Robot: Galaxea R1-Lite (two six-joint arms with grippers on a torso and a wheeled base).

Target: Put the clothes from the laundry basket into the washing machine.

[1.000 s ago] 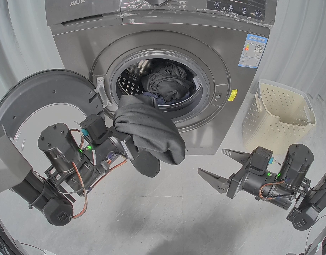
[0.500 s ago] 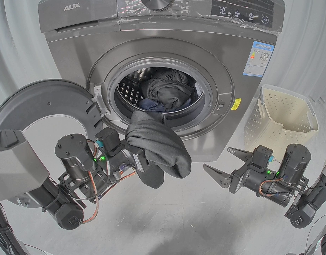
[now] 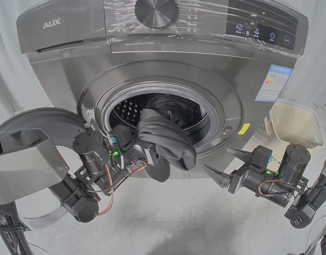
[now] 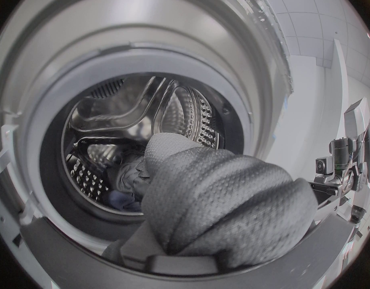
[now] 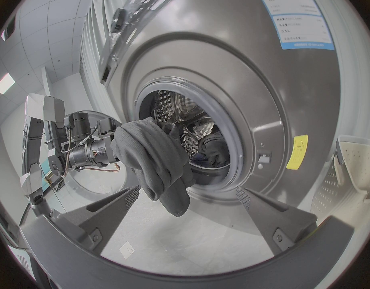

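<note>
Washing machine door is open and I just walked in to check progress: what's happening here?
The left gripper holds a dark grey garment at the mouth of the washing machine, part of it hanging outside the rim. Other dark clothes lie in the drum. The right gripper hangs open and empty, lower right of the opening, and the laundry basket beside the machine shows no clothes.

The dark grey garment (image 3: 166, 142) drapes over the left gripper (image 3: 162, 157), covering most of its fingers, and hides part of the clothes (image 3: 177, 108) in the drum (image 3: 129, 110) behind it. The laundry basket (image 3: 299, 123) sits half hidden behind a corner of the washing machine (image 3: 191, 64) and the right arm (image 3: 297, 160), its bottom out of sight. The left arm (image 3: 32, 160) covers much of the open door (image 3: 53, 119).
</note>
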